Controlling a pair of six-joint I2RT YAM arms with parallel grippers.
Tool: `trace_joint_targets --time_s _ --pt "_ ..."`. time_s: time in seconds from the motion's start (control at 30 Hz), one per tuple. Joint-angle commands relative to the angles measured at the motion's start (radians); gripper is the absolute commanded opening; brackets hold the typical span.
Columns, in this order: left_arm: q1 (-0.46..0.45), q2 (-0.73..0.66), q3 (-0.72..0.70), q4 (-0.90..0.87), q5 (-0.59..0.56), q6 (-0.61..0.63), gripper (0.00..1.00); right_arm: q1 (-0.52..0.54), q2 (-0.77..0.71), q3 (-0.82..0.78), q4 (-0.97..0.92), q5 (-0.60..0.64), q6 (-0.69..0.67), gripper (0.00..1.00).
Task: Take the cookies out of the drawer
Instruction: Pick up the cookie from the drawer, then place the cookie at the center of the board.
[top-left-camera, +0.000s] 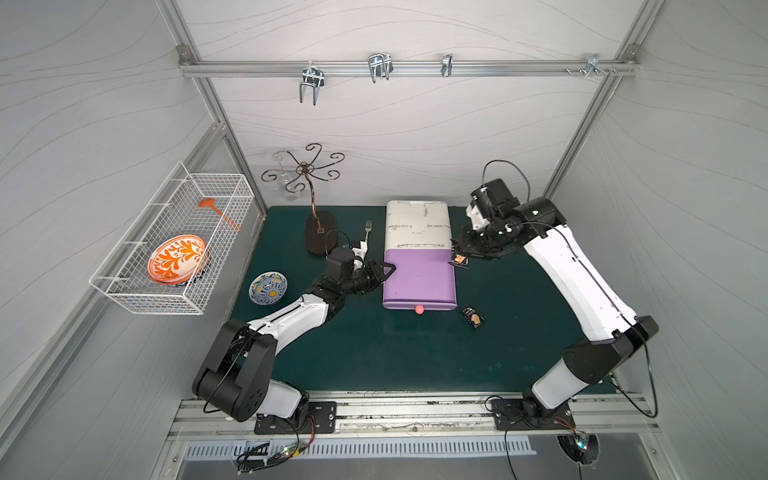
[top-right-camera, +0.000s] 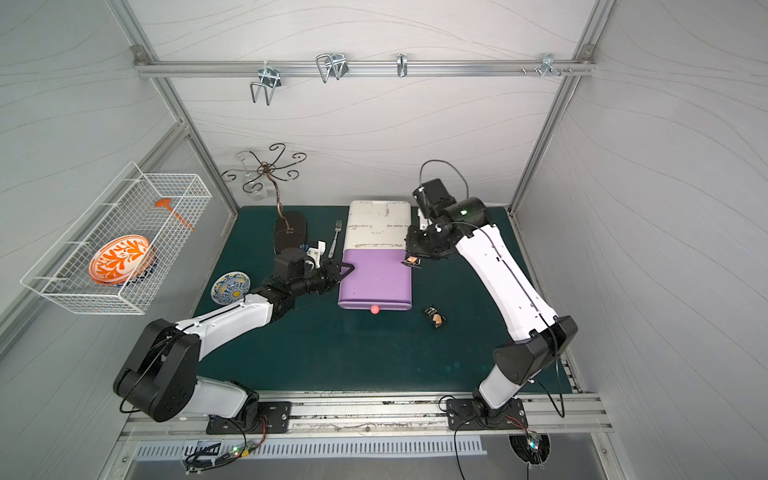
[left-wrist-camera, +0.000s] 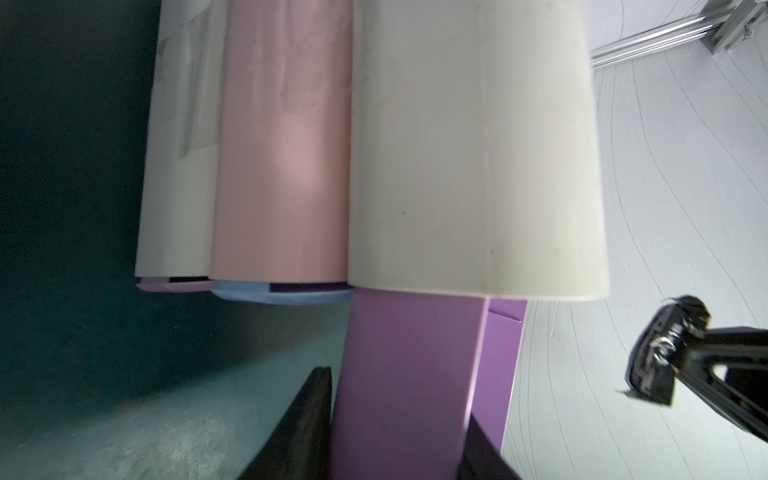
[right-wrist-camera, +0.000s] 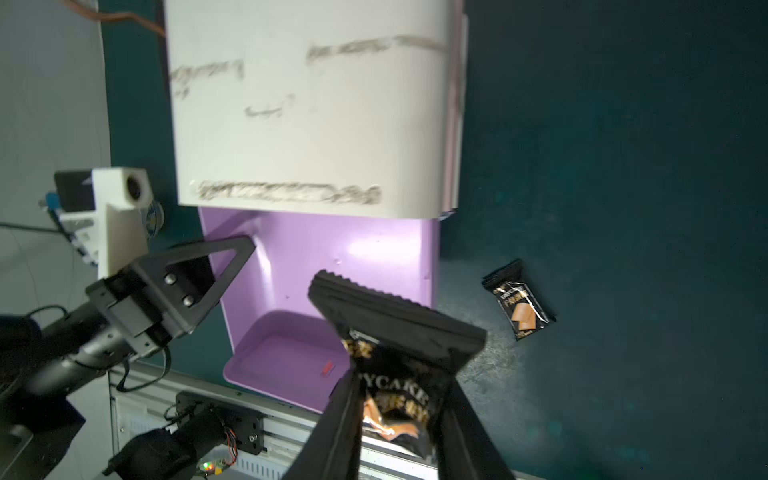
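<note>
Slippage threatens: my right gripper (right-wrist-camera: 399, 399) pinches a slick cookie packet (right-wrist-camera: 395, 320) at the edge of the drawer (top-left-camera: 419, 282) that my left gripper (top-left-camera: 386, 269) clamps, and a jolt could drop it back inside.

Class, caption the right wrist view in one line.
Right pincer holds a cookie by the purple drawer; another cookie lies on the mat.

Dark green desk (top-left-camera: 374, 353) holds white plastic cabinet (top-left-camera: 417, 224) with purple drawer (top-left-camera: 419, 278) out, silver fork (top-left-camera: 367, 230), blue-yellow ceramic bowl (top-left-camera: 268, 288), black wrapped cookie packet (top-left-camera: 473, 318).

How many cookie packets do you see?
2: one packet held in the right fingers by the purple drawer, another packet on the green mat. More may hide inside the cabinet.
</note>
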Motion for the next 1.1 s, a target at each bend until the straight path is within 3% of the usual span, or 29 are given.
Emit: trace_joint_targets --time_s 0.0,0.17,0.53,0.6,0.7,0.77,0.93,1.07 --pt "0.002 0.032 0.05 0.008 0.007 -0.019 0.41 -0.113 -0.023 -0.052 -0.009 -0.067 -0.034 0.32" --pt "0.002 0.038 0.052 0.007 0.015 -0.018 0.41 -0.237 0.025 -0.166 0.079 -0.13 -0.065 0.32" --pt "0.002 0.032 0.071 -0.019 0.013 -0.015 0.41 -0.366 0.222 -0.39 0.302 -0.147 -0.066 0.32" --pt "0.002 0.032 0.077 -0.022 0.015 -0.011 0.41 -0.378 0.261 -0.395 0.315 -0.146 -0.071 0.38" --pt "0.002 0.031 0.091 -0.027 0.021 -0.014 0.41 -0.382 0.282 -0.351 0.299 -0.157 -0.078 0.68" --pt "0.002 0.028 0.096 -0.031 0.022 -0.014 0.41 -0.379 0.257 -0.311 0.285 -0.167 -0.079 0.75" --pt "0.002 0.018 0.1 -0.036 0.01 -0.022 0.41 -0.35 0.175 -0.134 0.227 -0.213 -0.086 0.77" --pt "0.002 0.015 0.097 -0.029 0.0 -0.035 0.41 -0.265 0.129 -0.025 0.267 -0.37 -0.092 0.72"
